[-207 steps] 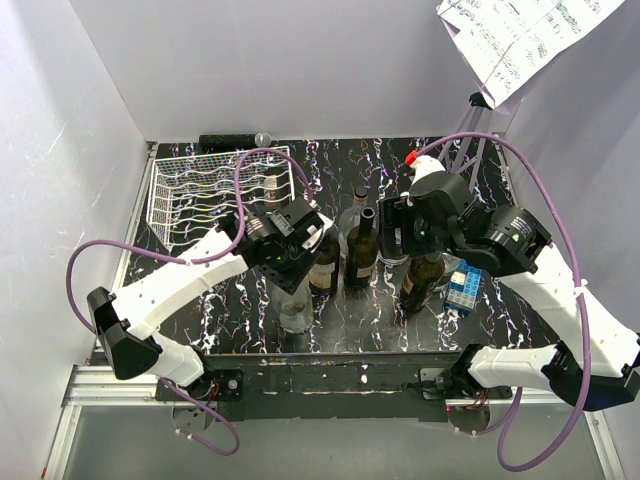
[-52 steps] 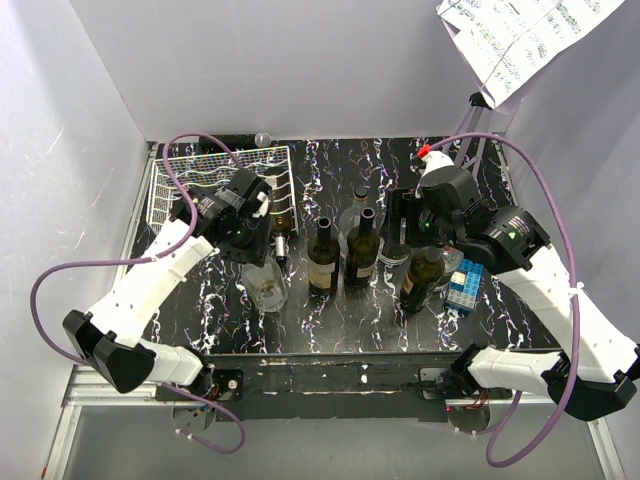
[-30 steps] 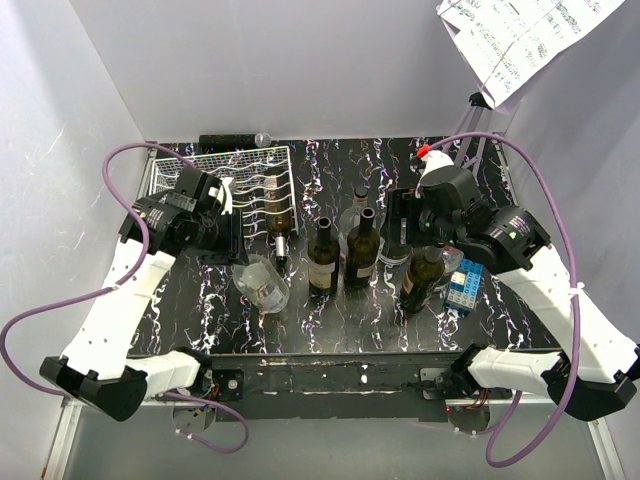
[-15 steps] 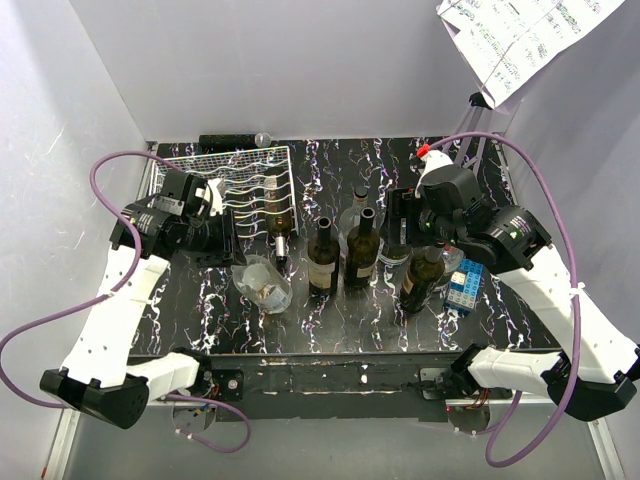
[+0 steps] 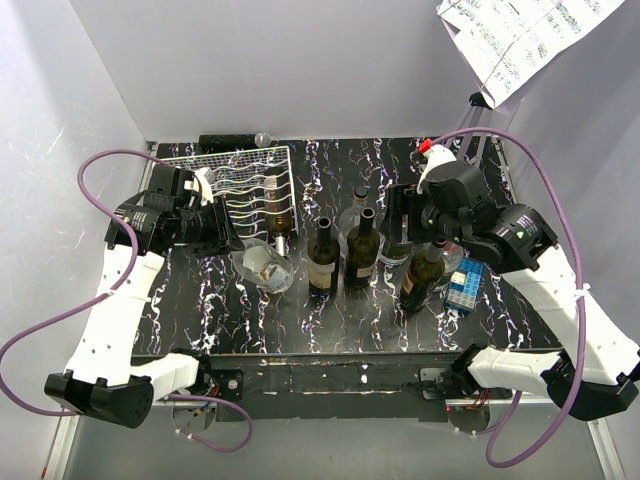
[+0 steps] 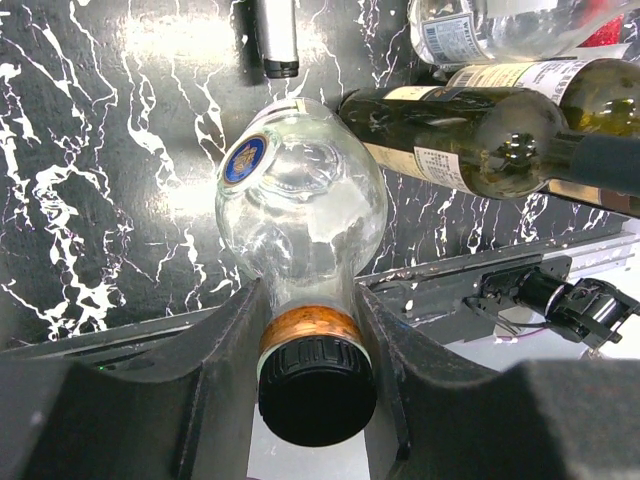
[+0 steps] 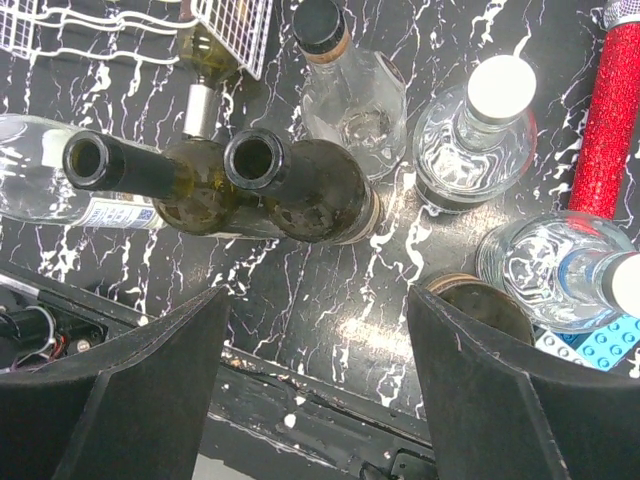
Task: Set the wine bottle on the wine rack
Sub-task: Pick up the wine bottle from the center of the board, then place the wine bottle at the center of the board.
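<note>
As left hand (image 6: pixel 308 312) grips bottle (image 6: pixel 300 205), rack (image 5: pixel 240 172) near.

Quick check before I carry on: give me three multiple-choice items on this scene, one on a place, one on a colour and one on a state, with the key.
1. Where on the table does the wine rack sit?
A. near right corner
B. far left corner
C. centre front

2. What colour is the cap of the clear glass bottle in the left gripper?
A. white
B. red
C. black

3. How does the right gripper stand?
A. open, holding nothing
B. shut on the wine rack
C. shut, holding nothing

Key:
1 B: the top view shows the white wire rack at the far left.
2 C: the left wrist view shows the cap black, with the neck clamped just above it.
3 A: the right wrist view shows its jaws wide apart with nothing between them.
</note>
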`<action>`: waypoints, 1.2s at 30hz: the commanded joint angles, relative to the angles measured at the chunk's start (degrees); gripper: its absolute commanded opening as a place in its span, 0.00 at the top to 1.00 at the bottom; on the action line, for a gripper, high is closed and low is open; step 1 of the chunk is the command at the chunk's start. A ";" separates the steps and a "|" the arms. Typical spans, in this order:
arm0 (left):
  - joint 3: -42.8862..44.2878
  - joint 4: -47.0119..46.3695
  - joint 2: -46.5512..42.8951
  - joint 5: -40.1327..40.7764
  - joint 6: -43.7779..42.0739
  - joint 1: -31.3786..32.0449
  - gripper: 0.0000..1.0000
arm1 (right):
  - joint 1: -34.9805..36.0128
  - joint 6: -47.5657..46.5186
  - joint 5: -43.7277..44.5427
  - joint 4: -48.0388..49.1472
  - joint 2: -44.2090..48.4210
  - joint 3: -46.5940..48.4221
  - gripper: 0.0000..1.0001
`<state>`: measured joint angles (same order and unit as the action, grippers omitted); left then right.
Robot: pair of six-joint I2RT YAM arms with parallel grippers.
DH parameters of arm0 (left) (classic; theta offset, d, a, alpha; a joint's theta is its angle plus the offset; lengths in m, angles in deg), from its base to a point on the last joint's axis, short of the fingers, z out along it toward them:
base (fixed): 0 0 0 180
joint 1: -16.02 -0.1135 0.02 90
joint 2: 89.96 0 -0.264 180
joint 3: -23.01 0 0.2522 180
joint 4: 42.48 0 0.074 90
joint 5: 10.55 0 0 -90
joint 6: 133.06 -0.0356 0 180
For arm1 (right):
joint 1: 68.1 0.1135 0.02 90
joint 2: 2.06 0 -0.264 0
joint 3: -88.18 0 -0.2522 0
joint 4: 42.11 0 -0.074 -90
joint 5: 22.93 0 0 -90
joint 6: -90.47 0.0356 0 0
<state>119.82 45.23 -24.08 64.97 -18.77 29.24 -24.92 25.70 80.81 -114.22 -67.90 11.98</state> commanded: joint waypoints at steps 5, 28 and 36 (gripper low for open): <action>6.95 -8.30 -1.99 -6.35 2.16 -0.99 1.00 | -0.29 -1.06 -0.03 1.31 -0.69 3.30 0.21; 3.01 -8.03 -3.39 -7.84 0.85 -1.08 1.00 | -0.38 -1.06 -1.17 2.01 -0.34 2.33 0.21; -0.78 -8.47 -4.45 -6.26 -2.23 0.14 1.00 | -0.38 -1.06 -1.96 2.45 -0.25 1.89 0.21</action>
<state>117.83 43.07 -24.40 63.24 -20.52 28.63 -25.01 25.53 79.65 -114.17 -68.91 12.92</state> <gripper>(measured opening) 0.359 0.793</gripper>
